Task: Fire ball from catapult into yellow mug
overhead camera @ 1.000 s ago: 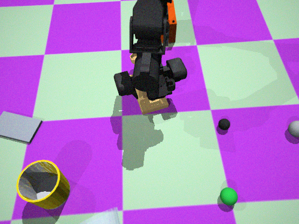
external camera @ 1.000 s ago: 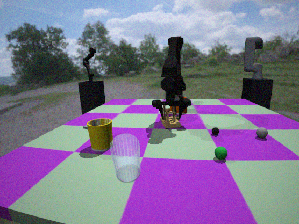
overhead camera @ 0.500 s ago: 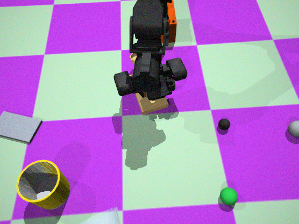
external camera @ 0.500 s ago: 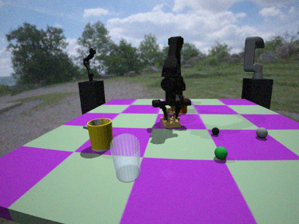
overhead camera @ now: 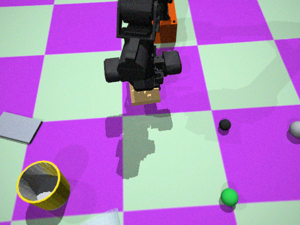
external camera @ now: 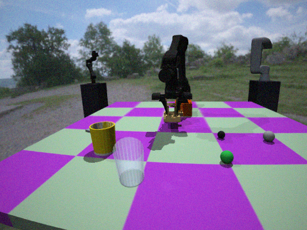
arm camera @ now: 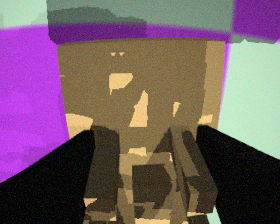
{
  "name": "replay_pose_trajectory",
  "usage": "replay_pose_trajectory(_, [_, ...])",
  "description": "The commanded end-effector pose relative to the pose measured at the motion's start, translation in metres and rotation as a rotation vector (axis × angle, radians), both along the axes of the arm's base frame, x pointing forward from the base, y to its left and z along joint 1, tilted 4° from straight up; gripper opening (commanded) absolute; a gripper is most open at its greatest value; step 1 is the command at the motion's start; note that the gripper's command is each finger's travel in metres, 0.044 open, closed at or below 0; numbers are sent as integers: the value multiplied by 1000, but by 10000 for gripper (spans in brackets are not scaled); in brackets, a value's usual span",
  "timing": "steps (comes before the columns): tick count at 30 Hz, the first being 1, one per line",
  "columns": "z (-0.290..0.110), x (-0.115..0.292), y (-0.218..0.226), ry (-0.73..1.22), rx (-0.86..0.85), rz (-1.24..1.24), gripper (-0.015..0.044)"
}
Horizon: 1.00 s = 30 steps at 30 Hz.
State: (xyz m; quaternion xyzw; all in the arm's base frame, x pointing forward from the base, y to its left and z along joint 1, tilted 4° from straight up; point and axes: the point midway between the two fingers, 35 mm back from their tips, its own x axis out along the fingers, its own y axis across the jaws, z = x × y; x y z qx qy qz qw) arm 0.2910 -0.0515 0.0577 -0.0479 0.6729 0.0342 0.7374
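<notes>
The table point(overhead camera: 172, 159) point(external camera: 193, 193) is covered by squares of purple and pale green. The catapult point(overhead camera: 145, 97) point(external camera: 172, 117) point(arm camera: 100, 100) is coloured light brown, like wood. Yellow is shown by the mug point(overhead camera: 63, 192) point(external camera: 102, 138) outside, and grey inside. The balls are coloured black point(overhead camera: 224, 124) point(external camera: 221, 134), grey point(overhead camera: 297, 129) point(external camera: 268, 136) and green point(overhead camera: 229, 197) point(external camera: 226, 156). By orange the box point(overhead camera: 166, 33) point(external camera: 186, 109) is marked.

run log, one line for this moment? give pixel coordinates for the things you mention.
gripper point(external camera: 172, 106) point(arm camera: 145, 137): shut on catapult point(overhead camera: 145, 97) point(external camera: 172, 118) point(arm camera: 95, 100) | catapult: lifted off table | yellow mug point(overhead camera: 63, 192) point(external camera: 102, 139): upright | ball: none seen in catapult
</notes>
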Motion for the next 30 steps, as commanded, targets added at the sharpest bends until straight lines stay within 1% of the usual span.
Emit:
replay_pose_trajectory(1, [2,4,-16,-6,10,-122,0])
replay_pose_trajectory(15, [2,5,-93,-12,45,-582,0])
replay_pose_trajectory(21, [1,4,-97,-12,45,-588,0])
replay_pose_trajectory(30, [-13,6,-98,-12,45,-588,0])
